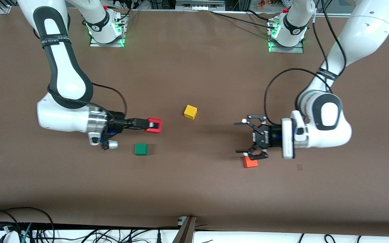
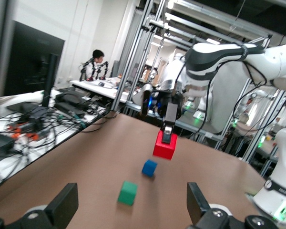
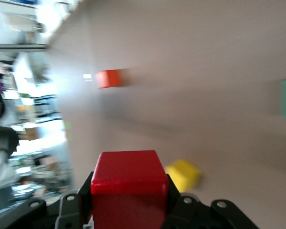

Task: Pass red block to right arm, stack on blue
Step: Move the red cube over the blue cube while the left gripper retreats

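My right gripper (image 1: pixel 155 127) is shut on the red block (image 1: pixel 153 122) and holds it above the table, over a spot beside the green cube (image 1: pixel 140 149). The block fills the right wrist view (image 3: pixel 128 186) between the black fingers. The blue cube (image 2: pixel 149 167) shows only in the left wrist view, on the table under the held red block (image 2: pixel 165 146); in the front view the right arm hides it. My left gripper (image 1: pixel 240 137) is open and empty, high over the table beside the orange cube (image 1: pixel 250 162), its fingers (image 2: pixel 62 205) spread wide.
A yellow cube (image 1: pixel 190 111) lies mid-table, between the two grippers and farther from the front camera. The green cube (image 2: pixel 127 192) lies close to the blue one. The right wrist view also shows the orange cube (image 3: pixel 108 78) and the yellow cube (image 3: pixel 183 174).
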Tool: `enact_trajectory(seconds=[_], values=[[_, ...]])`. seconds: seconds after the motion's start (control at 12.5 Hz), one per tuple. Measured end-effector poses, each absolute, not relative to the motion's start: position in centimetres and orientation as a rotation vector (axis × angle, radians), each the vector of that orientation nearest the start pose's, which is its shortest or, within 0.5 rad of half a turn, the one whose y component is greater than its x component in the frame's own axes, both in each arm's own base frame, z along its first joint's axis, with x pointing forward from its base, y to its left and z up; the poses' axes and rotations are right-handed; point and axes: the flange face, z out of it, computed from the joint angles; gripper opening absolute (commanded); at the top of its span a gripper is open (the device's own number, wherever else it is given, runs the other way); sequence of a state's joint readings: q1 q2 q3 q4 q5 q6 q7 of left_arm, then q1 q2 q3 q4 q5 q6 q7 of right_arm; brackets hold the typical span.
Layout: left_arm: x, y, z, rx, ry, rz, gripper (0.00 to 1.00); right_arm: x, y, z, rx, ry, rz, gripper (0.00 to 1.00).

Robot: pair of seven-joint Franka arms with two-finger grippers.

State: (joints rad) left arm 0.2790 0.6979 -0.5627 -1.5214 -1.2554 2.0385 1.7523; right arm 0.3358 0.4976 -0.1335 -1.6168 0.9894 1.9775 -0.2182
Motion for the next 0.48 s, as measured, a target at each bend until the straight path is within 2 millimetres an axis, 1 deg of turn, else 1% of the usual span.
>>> enact_trajectory(seconds=[0.16, 0.24, 0.32, 0.48], values=[[70.3, -12.8, 33.5, 1.605, -1.062, 0.924, 1.00, 65.7, 16.2, 34.5, -2.603, -0.102, 0.123, 0.00], [70.5, -10.0, 33.0, 1.676, -1.100, 0.880, 1.00, 65.8, 14.7, 34.3, -2.731, -0.188, 0.128, 0.00], [70.7, -5.3, 32.8, 1.810, -1.154, 0.788, 1.00, 65.9, 12.7, 34.1, -2.882, -0.292, 0.141, 0.00], [70.5, -1.0, 33.7, 1.987, -1.224, 0.656, 1.00, 65.9, 10.9, 33.8, -2.994, -0.363, 0.162, 0.00]])
